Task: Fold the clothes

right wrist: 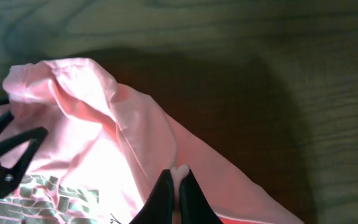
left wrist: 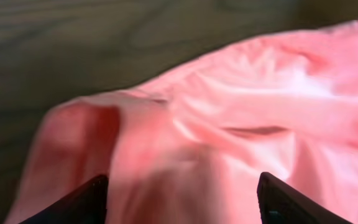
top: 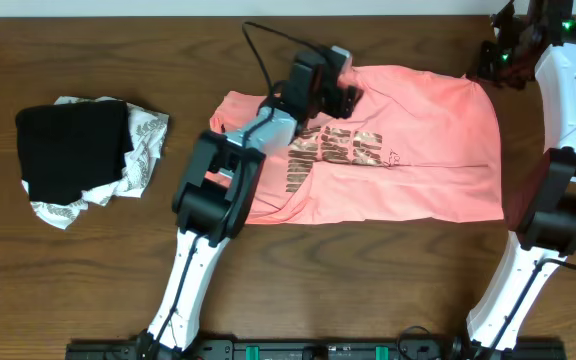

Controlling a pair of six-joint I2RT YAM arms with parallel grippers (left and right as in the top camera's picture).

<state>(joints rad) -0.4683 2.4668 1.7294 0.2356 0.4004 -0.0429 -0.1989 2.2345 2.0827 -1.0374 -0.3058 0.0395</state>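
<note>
Wooden counter (top: 388,290), and the salmon T-shirt (top: 438,130) lies spread between the two sets of jaws. The left jaws stand apart above a rumpled ridge. The right jaws are pinched together on a thin sliver of edge, which may slip free under a pull. Soft, creased cloth, gold lettering (top: 343,150) face-up beside the left jaws.
</note>
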